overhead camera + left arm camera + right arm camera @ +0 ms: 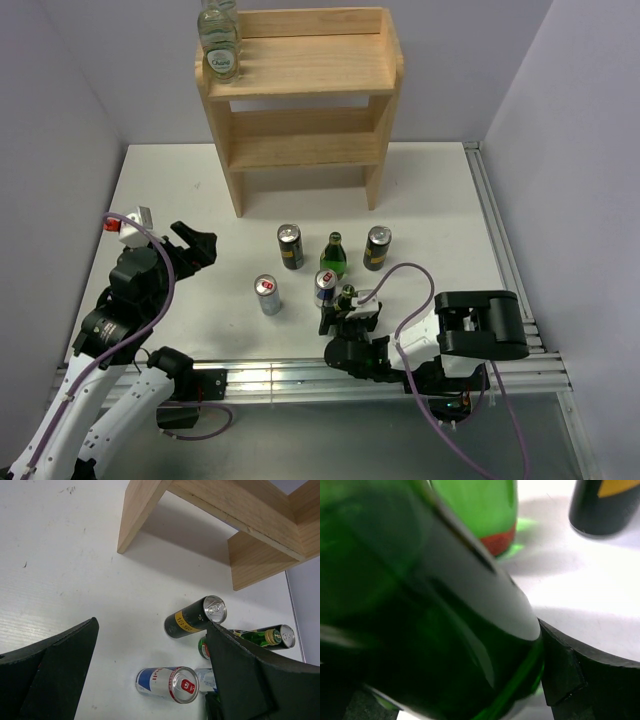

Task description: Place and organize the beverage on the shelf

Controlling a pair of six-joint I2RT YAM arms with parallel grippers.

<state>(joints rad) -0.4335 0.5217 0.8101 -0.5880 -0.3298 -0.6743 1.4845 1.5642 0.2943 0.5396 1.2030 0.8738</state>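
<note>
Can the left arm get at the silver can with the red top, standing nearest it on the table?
Probably yes: the left gripper is open and empty, and bare white table lies between it and the silver red-topped can.

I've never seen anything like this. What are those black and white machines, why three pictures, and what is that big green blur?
They are two robot arms bolted at the table's near edge, each ending in a two-fingered pincer. One picture looks down from overhead; the other two come from small cameras on each wrist.

On the white table stand several drink cans and green bottles, with a wooden shelf behind them. Two clear bottles stand on its top tier.

The left pincer hangs open, holding nothing. The right pincer is around a green bottle, which is the blur, because its camera sits so close. Whether it grips yet is unclear.
</note>
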